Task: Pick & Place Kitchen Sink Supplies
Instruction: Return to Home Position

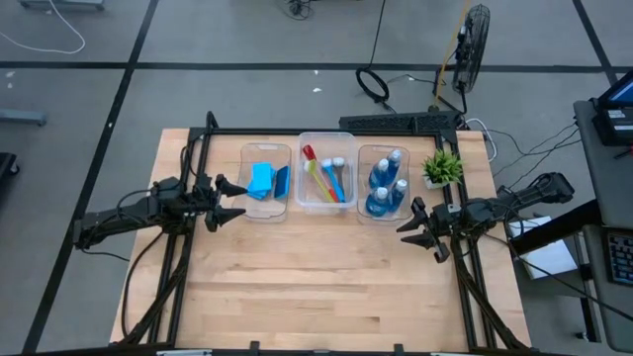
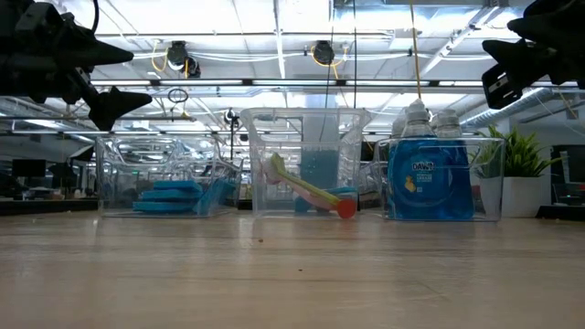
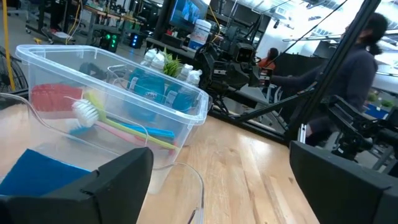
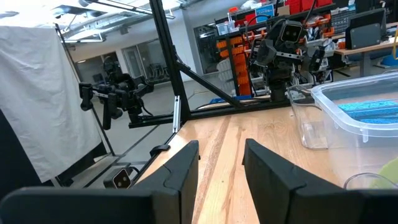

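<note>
Three clear tubs stand in a row at the table's far middle. The left tub holds flat blue sponges [image 1: 262, 180] [image 2: 174, 195] [image 3: 37, 171]. The middle one holds long-handled brushes [image 1: 326, 180] [image 2: 311, 192] [image 3: 118, 124], lying slanted on its floor. Blue bottles with pale caps [image 1: 386, 184] [image 2: 428, 175] [image 3: 155, 87] stand upright in the right tub. My left gripper [image 1: 229, 198] [image 2: 105, 78] [image 3: 217, 186] hovers open just left of the sponge tub. My right gripper [image 1: 420, 233] [image 2: 521, 55] [image 4: 221, 165] hovers open near the bottle tub's right near corner.
A small green potted plant [image 1: 442, 166] [image 2: 521, 178] stands right of the bottle tub [image 1: 362, 203], close to my right arm. Black frame rails [image 1: 188, 247] run along the table's left and right sides. Bare wood [image 1: 316, 277] spreads over the table's near half. A person [image 3: 360, 68] stands beyond the table.
</note>
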